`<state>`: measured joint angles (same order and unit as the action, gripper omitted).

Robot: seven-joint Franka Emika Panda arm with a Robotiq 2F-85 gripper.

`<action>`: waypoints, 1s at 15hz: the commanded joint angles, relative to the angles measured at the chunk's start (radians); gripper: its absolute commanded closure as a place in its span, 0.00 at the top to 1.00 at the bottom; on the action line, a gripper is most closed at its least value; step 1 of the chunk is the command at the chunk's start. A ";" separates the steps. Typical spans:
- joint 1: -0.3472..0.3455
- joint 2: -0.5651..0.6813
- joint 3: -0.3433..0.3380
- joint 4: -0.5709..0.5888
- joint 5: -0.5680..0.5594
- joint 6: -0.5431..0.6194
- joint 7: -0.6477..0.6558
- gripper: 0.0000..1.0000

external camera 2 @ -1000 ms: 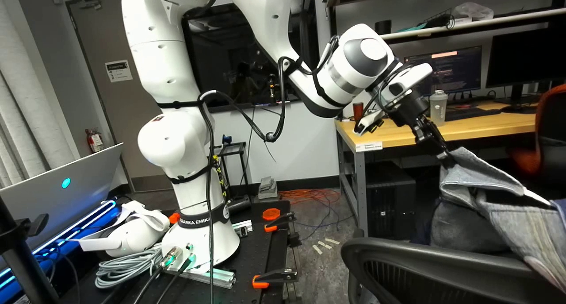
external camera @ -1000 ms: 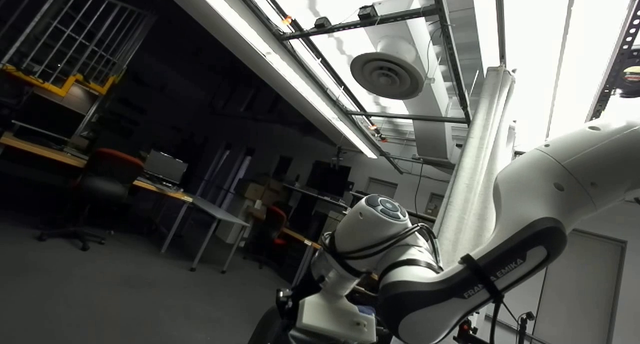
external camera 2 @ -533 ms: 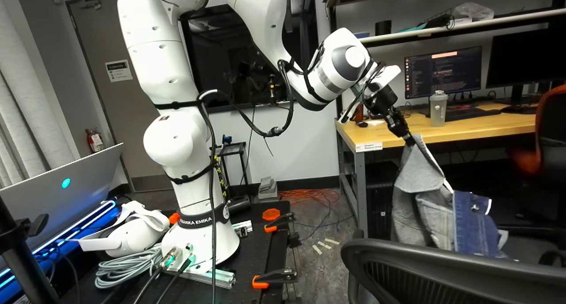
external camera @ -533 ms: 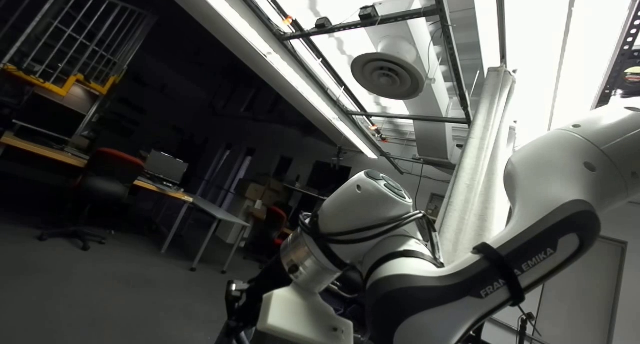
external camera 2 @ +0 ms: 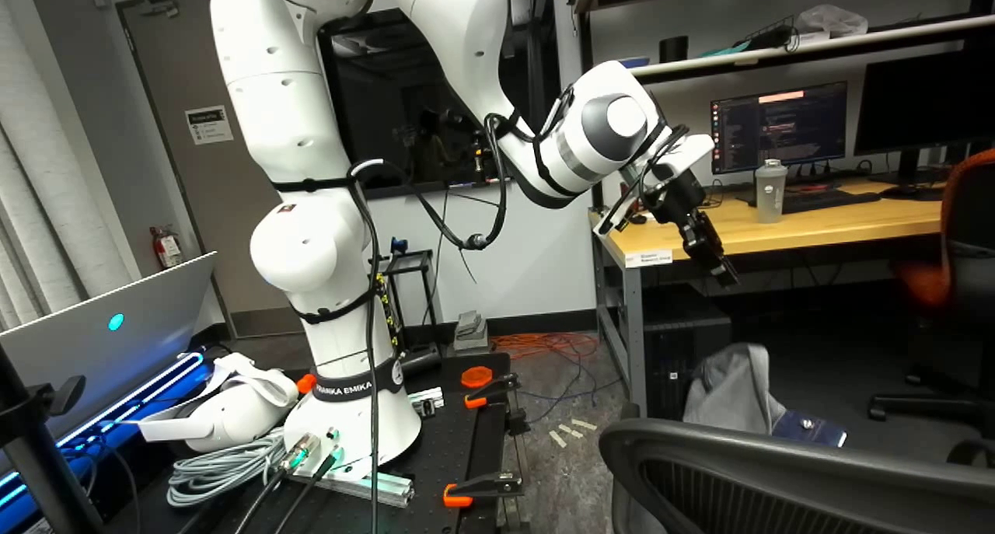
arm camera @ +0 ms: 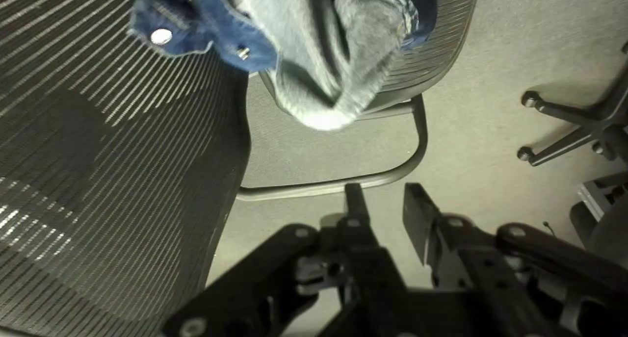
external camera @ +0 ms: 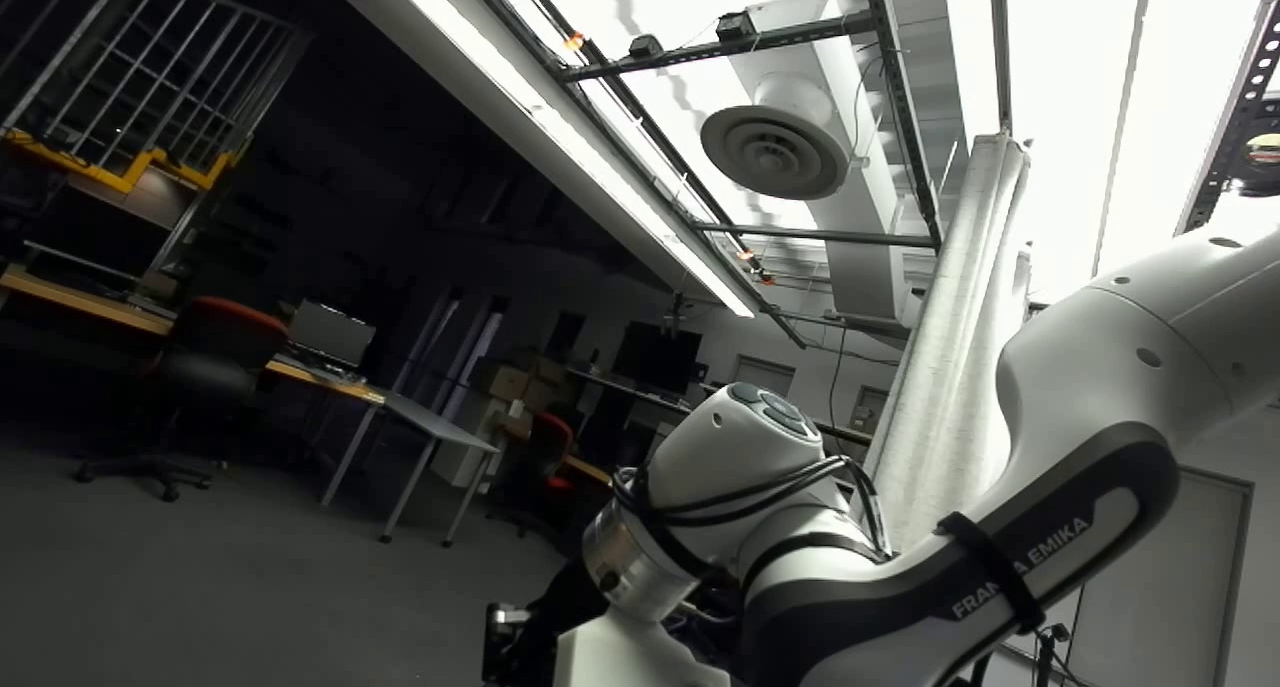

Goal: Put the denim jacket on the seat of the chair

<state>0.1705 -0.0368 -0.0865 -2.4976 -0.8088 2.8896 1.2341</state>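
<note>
The denim jacket (external camera 2: 734, 390) is a rumpled pale grey and blue mound behind the backrest of the black mesh chair (external camera 2: 777, 483) in an exterior view. In the wrist view the jacket (arm camera: 319, 52) lies over the seat (arm camera: 454, 18), beside the backrest (arm camera: 122, 131), and a pale fold hangs past the seat's edge. Its upper part is cut off by the frame. My gripper (external camera 2: 728, 276) is above the jacket and apart from it. In the wrist view the jaws (arm camera: 385, 187) stand apart with only floor between them.
An armrest loop (arm camera: 338, 182) juts out beside the seat. A wooden desk (external camera 2: 855, 215) with a shaker bottle (external camera 2: 770, 192) and monitors stands behind the gripper. Another chair (external camera 2: 964, 231) is at the right. The robot's black table (external camera 2: 459, 433) has orange clamps.
The gripper carried the jacket left, away from the right side, then let it go. The jacket has dropped low behind the chair's backrest. The jaws are now empty and the wrist slightly lower.
</note>
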 commanded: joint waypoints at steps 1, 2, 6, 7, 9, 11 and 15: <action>-0.047 -0.010 -0.058 -0.023 0.008 0.009 -0.094 0.59; -0.059 -0.010 -0.076 -0.024 0.011 0.007 -0.114 0.67; -0.096 -0.021 -0.143 -0.030 0.044 0.022 -0.212 0.98; -0.101 -0.025 -0.154 -0.030 0.053 0.027 -0.234 1.00; -0.100 -0.047 -0.174 -0.039 0.103 0.039 -0.292 1.00; -0.089 -0.074 -0.189 -0.049 0.184 0.044 -0.374 1.00; -0.071 -0.116 -0.203 -0.051 0.316 0.029 -0.512 1.00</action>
<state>0.0767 -0.0977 -0.2674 -2.5207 -0.5835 2.9124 0.8320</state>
